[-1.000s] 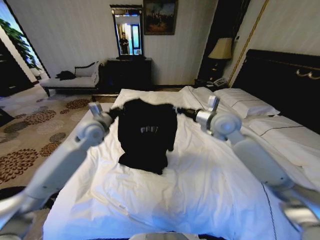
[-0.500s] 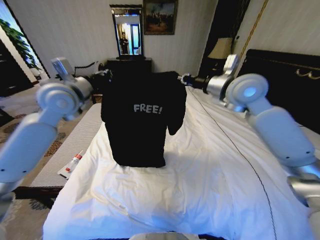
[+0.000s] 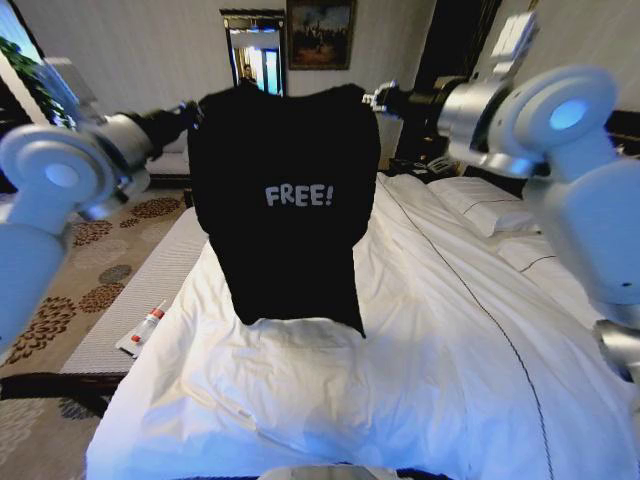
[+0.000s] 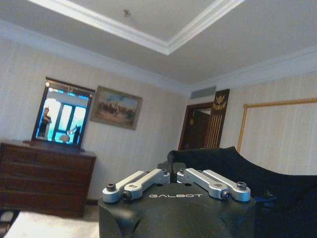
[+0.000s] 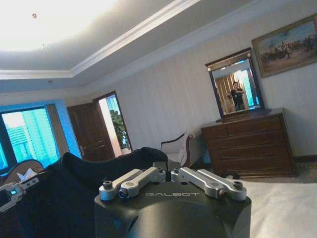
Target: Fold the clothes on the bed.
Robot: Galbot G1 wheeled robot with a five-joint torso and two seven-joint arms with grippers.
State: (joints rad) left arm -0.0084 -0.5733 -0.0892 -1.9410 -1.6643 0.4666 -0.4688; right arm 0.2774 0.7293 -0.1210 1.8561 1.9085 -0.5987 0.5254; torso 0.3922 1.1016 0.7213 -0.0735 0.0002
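Observation:
The clothes, a black T-shirt point(image 3: 285, 200) with white "FREE!" lettering, hang in the air above the bed point(image 3: 420, 370), front facing me, hem just over the white duvet. My left gripper point(image 3: 193, 113) is shut on one shoulder and my right gripper point(image 3: 375, 98) is shut on the other, holding the shirt spread between them. The left wrist view has black fabric point(image 4: 223, 158) bunched past the closed fingers point(image 4: 148, 177). Past the right wrist's own fingers point(image 5: 198, 178), dark cloth point(image 5: 99, 166) drapes the same way.
A small tube point(image 3: 146, 324) lies on the striped bench at the bed's left side. White pillows point(image 3: 490, 205) and the dark headboard point(image 3: 625, 125) are at the right. A dark dresser point(image 5: 247, 141) with a mirror point(image 3: 253, 60) stands against the far wall. Patterned carpet point(image 3: 70, 270) lies left.
Both arms rose, lifting the T-shirt from lying on the duvet to hanging fully in the air. The lettering now faces me higher up.

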